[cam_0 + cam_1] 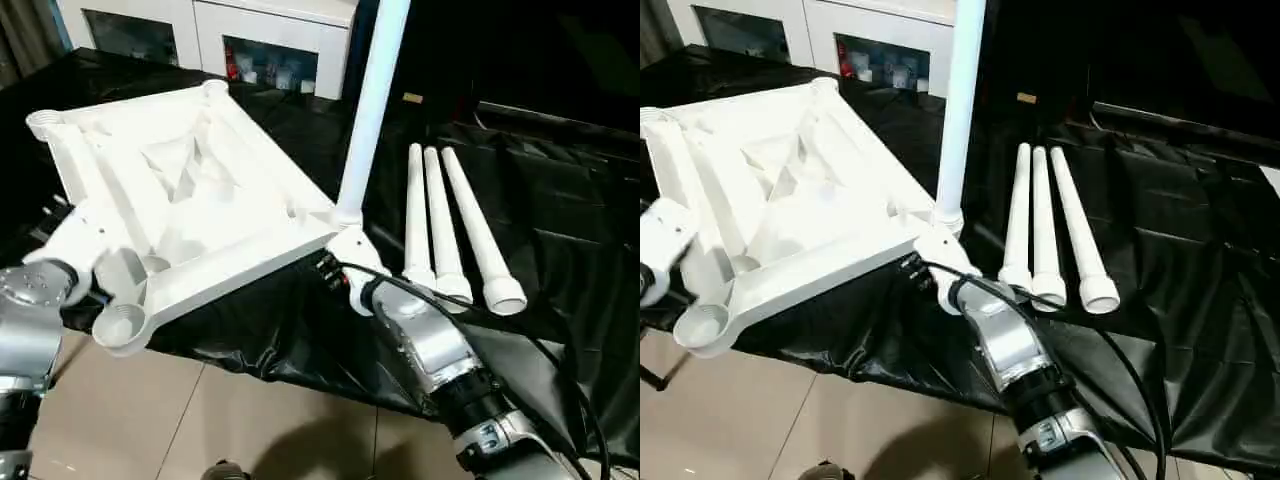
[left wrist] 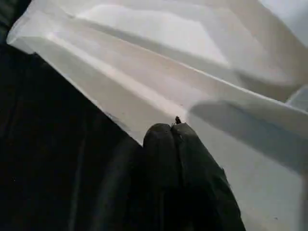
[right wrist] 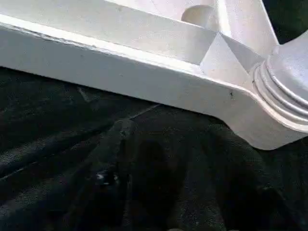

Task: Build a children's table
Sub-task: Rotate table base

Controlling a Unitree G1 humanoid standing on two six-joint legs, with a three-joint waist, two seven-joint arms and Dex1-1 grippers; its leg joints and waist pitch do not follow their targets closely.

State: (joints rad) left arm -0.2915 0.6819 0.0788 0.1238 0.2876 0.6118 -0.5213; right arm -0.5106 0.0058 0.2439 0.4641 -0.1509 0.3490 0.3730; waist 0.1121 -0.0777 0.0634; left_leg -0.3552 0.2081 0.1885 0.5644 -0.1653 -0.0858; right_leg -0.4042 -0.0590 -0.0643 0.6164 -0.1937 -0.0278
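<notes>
**One leg standing, three waiting: the tabletop could slide or tip**

The white plastic rectangular tabletop lies ribbed underside up on the black plastic sheet that covers the work surface, its near-left corner socket jutting past the sheet's front edge over the beige tiled floor. That overhang is the main risk: a push from either arm could slide the slab on the slick sheet or tip it off the edge.

A long white tapered tube leg stands upright in the tabletop's corner socket on the robot's right side. Whether it is fully seated cannot be judged; if it is loose, a knock from the right arm beneath it could tilt it or pop it out.

Three more white tube legs lie side by side on the sheet, just to the right of the standing one. Being round, they may roll if nudged.

The left gripper has its two black fingers pressed together, empty, tips at the tabletop's rim. The right gripper sits close under the socketed corner; its fingers are slightly spread; whether they are closing cannot be told.

Behind, the white cabinet with glass doors holds small items. No readable brand, label or writing appears anywhere.
</notes>
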